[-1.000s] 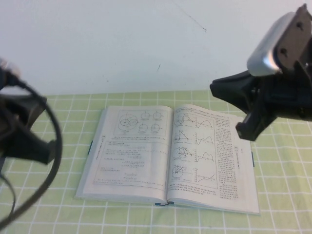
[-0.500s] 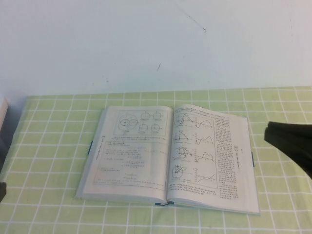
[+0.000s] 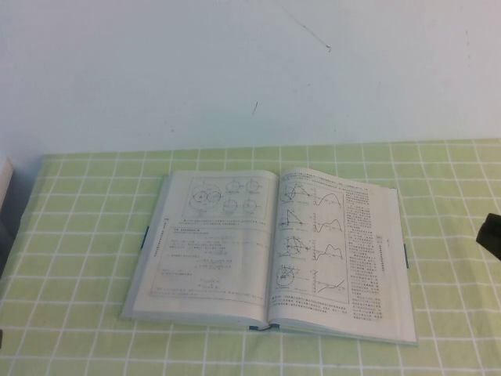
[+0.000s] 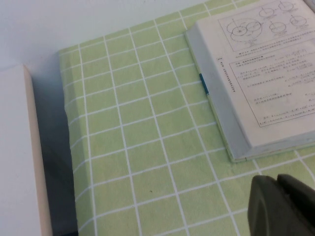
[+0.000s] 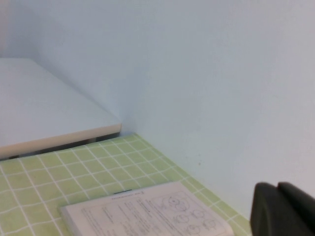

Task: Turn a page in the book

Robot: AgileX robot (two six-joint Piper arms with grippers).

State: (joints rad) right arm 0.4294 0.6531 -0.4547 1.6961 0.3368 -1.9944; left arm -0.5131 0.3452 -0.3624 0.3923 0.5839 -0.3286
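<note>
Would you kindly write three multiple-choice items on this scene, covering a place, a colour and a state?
1. Where does the book lie?
A. on the checked cloth
B. on a shelf
C. in a box

2. What colour is the cloth?
A. red
B. green with white lines
C. plain black

3. How is the book?
A. shut
B. standing on edge
C. open and flat

Answers: 1 A, the cloth shows all round it. 2 B, the white grid is plain. 3 C, both pages face up, the page with circular diagrams on the left. The left gripper is shut high above the table, away from the book; the right gripper is shut above the table.
</note>
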